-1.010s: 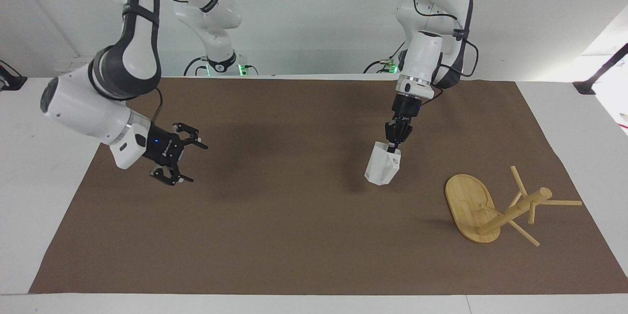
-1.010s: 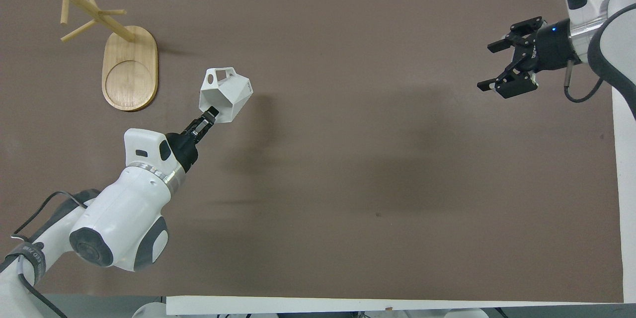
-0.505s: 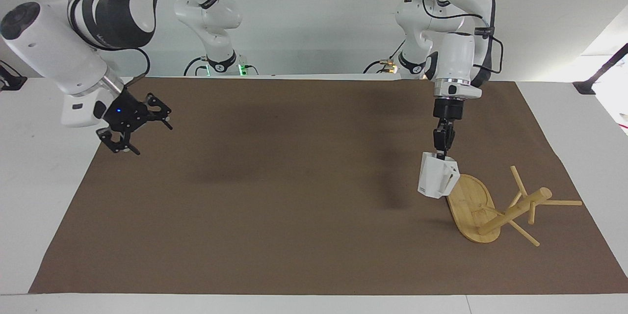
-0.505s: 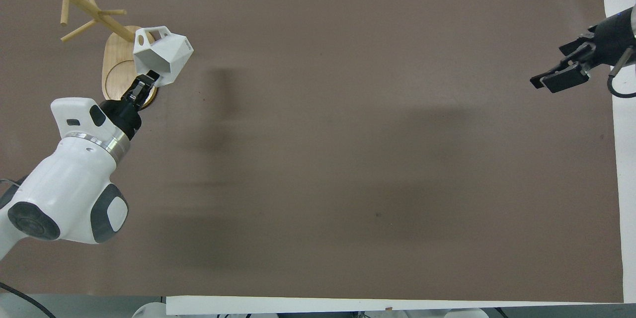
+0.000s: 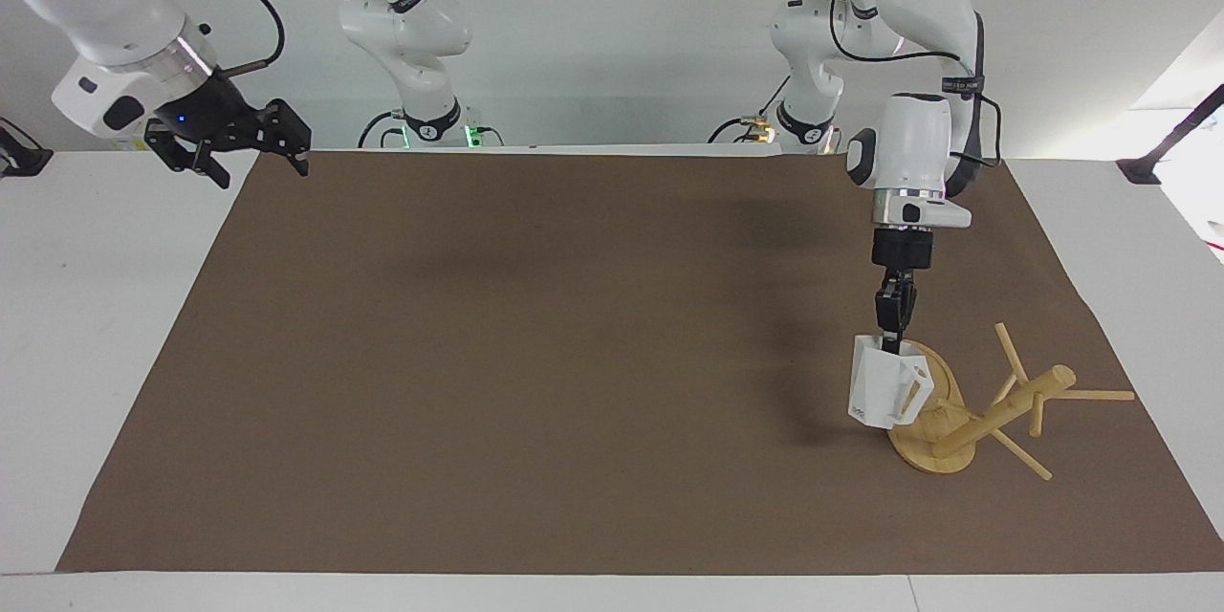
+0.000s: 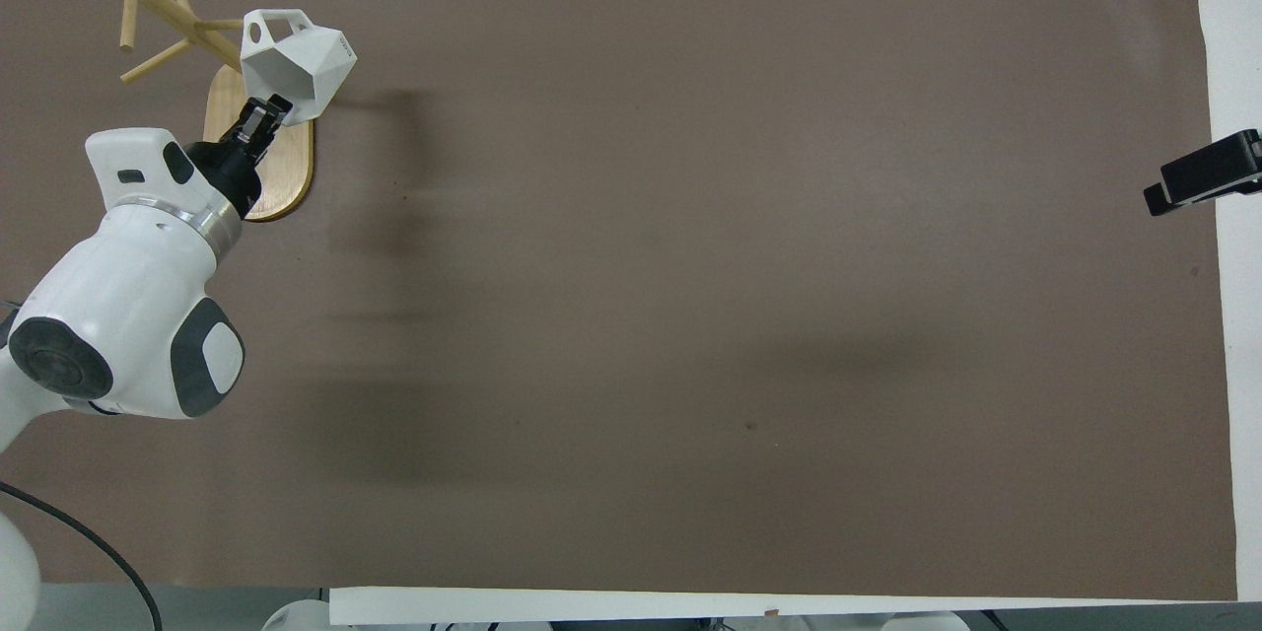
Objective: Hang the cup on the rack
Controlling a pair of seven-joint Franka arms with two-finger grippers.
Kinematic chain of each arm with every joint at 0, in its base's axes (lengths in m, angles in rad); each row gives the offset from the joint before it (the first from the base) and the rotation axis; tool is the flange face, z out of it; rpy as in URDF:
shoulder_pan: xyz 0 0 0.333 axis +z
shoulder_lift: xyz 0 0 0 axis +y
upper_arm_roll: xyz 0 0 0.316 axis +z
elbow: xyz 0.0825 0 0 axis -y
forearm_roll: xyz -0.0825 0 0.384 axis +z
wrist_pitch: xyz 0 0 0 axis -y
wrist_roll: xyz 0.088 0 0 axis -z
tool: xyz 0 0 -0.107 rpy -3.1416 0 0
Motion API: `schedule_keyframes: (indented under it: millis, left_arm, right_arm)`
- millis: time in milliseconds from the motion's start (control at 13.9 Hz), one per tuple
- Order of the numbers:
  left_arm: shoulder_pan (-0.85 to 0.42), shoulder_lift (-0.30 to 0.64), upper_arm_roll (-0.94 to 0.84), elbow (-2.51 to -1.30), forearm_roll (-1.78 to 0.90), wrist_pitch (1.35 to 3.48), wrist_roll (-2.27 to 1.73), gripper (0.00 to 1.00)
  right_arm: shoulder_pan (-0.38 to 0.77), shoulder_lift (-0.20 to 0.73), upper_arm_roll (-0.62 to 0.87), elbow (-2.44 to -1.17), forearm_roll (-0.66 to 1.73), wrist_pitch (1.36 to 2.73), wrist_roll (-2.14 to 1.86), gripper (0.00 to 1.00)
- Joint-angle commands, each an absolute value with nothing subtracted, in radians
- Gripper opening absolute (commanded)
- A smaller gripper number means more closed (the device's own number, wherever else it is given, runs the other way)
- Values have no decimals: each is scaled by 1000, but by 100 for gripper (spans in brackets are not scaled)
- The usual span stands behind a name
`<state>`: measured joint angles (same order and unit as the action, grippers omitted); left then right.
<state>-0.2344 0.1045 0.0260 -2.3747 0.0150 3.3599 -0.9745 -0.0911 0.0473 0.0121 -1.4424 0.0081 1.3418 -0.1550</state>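
Only part of the right gripper (image 6: 1203, 185) reaches the overhead view, a dark slab cut off at the frame's edge; in the facing view it (image 5: 251, 151) hangs in the air over the corner of the brown mat (image 5: 535, 354) at the right arm's end of the table, its 2 fingers spread apart and holding nothing. Much of the rack's oval base (image 6: 286, 173) is hidden in the overhead view under the left arm's wrist and the cup. The cup (image 5: 885, 392) carries a small dark mark near its base in both views, but the mark is too small to read.

The left gripper (image 5: 893, 337) points down at a slant over the rack (image 5: 985, 411) and is closed on the cup's rim. The cup hangs in the air over the base's edge, its angular open handle turned toward the central post. Whether the handle touches a peg cannot be told. The rack stands on the mat toward the left arm's end of the table.
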Motion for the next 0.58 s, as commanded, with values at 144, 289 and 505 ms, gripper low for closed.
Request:
schedule_keyframes:
  millis: [144,289,505]
  left_arm:
    - [-192,130,15,-2329,35,3329,-968,0]
    - [-176,130,15,-2329,35,3323,-971,0]
    - [-173,126,14,-2332,32,3290,-1005,0]
  right_arm:
    - [22,-58,-132,-1632,-63,1431,-130,100]
    - [15,-61,-130,-1637,-64,1425,-129,100]
    - [-8,-58,-114,-1638,-64,1417,-123,100]
